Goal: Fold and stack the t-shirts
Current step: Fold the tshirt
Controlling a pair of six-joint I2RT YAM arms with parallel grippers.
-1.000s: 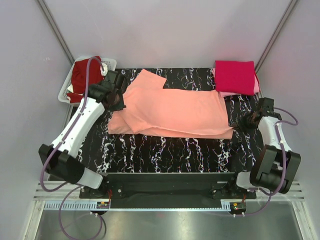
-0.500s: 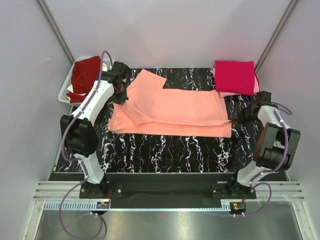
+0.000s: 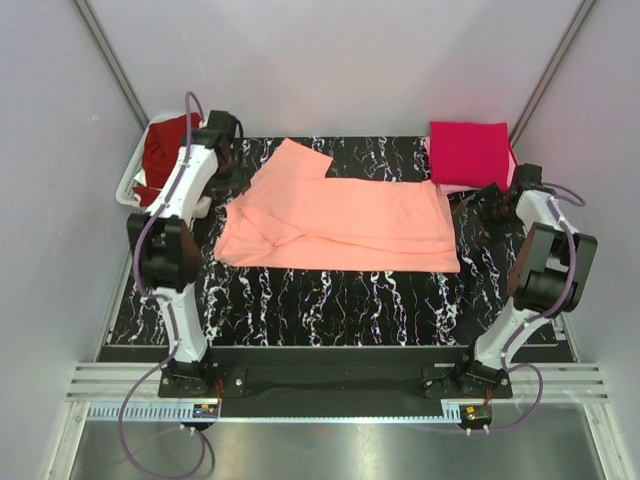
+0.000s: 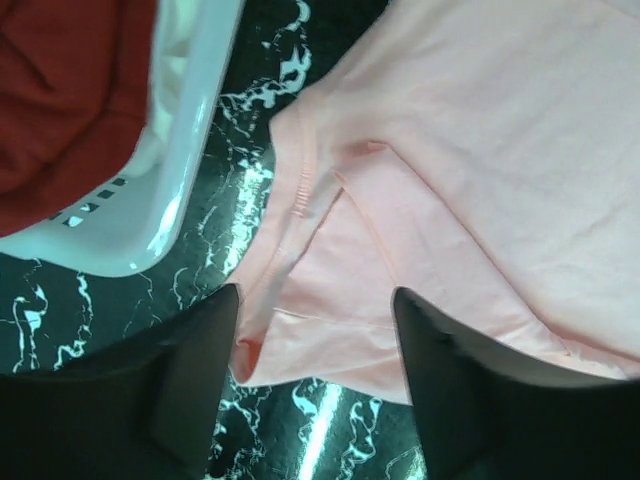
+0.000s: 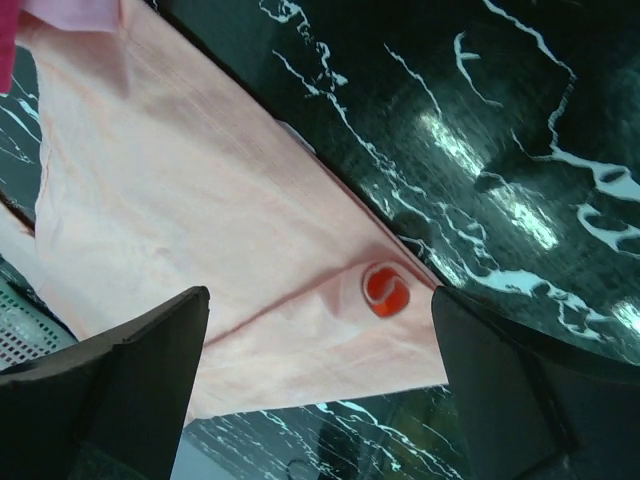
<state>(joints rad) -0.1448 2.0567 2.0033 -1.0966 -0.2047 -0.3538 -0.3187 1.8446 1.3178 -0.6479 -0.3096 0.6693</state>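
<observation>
In the left wrist view the salmon t-shirt (image 4: 480, 180) runs off the top and right edges. The right wrist view catches only a corner of the light pink t-shirt (image 5: 70, 12) — and a round red-and-white mark (image 5: 385, 290) on the salmon cloth is too small to identify. From above, the left arm (image 3: 185, 185) covers part of the white basket (image 3: 128, 188).

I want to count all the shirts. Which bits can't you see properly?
- Top view: pink shirt mostly hidden under the crimson shirt.
- Left wrist view: maroon shirt cut off by the picture's edge.
- Right wrist view: round red label too blurry to read.
</observation>
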